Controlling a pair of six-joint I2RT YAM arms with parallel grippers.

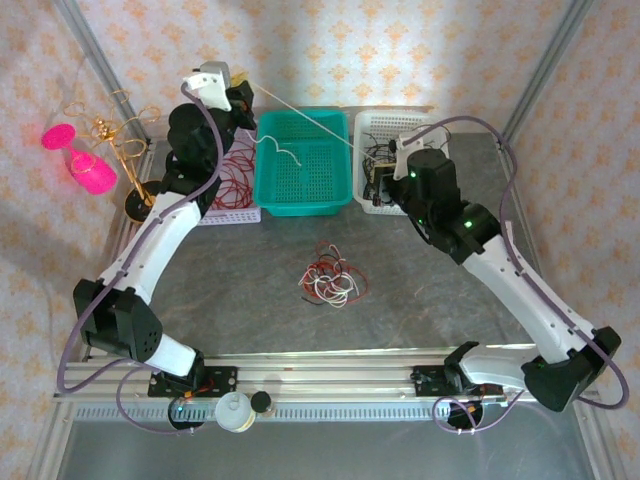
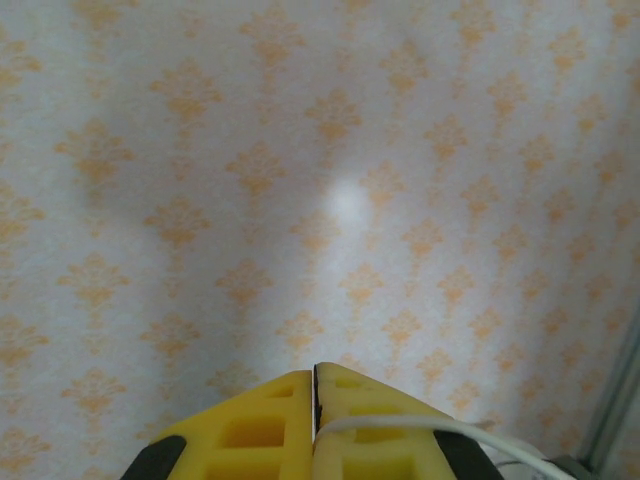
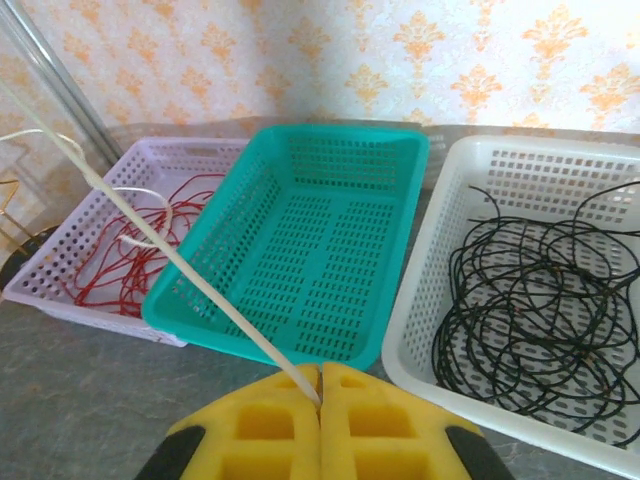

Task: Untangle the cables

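Near edge: small white jar (image 1: pixel 233 412) and a black round cap (image 1: pixel 261 402) sit on the front rail between the arm bases.

Mid table (image 1: pixel 250 290): cable tangle (image 1: pixel 333 278), a loose knot of red, white and black strands, lies flat on the grey surface just in front of the teal basket (image 1: pixel 305 208). Neither arm is touching it.

Right gripper (image 3: pixel 320 375), over the front of the white basket (image 1: pixel 390 118) in the top view (image 1: pixel 388 152): yellow pads pressed together, clenched on a white cable (image 3: pixel 180 262) that exits the pad seam and runs up and left.

That white cable (image 1: pixel 310 114) is pulled taut in the air, diagonally over the teal basket, from the right gripper to the left gripper (image 1: pixel 240 90). A short loose end hangs down over the teal basket's mesh floor.

Left gripper (image 2: pixel 315 375) is raised high at the far left, facing the patterned wall. Pads are closed, pinching the same white cable (image 2: pixel 450 428), which leaves to the right.

Far row, left to right, side by side:
- lavender basket (image 3: pixel 80 230) holds red wires (image 3: pixel 110 270)
- teal basket (image 3: pixel 300 345), no wires lying in it
- white basket (image 3: pixel 420 290) holds black wires (image 3: pixel 530 310)

Far left: gold wire stand (image 1: pixel 120 150) with a pink cup (image 1: pixel 92 172), beside the lavender basket.
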